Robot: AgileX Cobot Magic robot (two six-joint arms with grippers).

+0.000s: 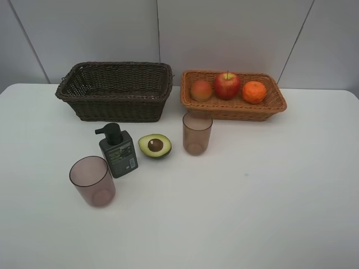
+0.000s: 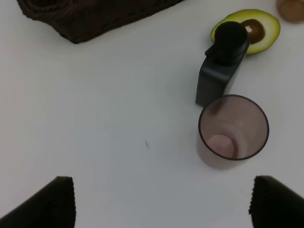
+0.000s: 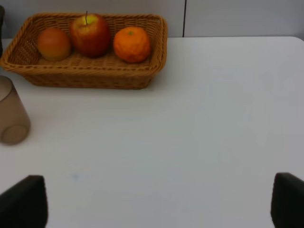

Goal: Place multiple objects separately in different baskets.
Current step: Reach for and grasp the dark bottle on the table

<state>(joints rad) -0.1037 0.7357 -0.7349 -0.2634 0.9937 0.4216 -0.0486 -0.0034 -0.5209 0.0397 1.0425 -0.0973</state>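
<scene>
The light tan basket (image 1: pixel 235 115) at the back right holds a peach-coloured fruit (image 1: pixel 201 90), a red apple (image 1: pixel 226 85) and a tangerine (image 1: pixel 254 92). The dark brown basket (image 1: pixel 115 109) beside it looks empty. On the table stand a dark green pump bottle (image 1: pixel 118 151), a halved avocado (image 1: pixel 155 145) and two mauve cups (image 1: pixel 197 133) (image 1: pixel 92 181). Neither arm shows in the high view. My left gripper (image 2: pixel 164 204) hangs open above the table, short of the near cup (image 2: pixel 232 130). My right gripper (image 3: pixel 154 202) is open, well back from the tan basket (image 3: pixel 85 76).
White wall panels rise behind the baskets. The white table (image 1: pixel 269 196) spreads wide in front and to the right. In the left wrist view the pump bottle (image 2: pixel 221 66) stands between the cup and the avocado (image 2: pixel 256 33).
</scene>
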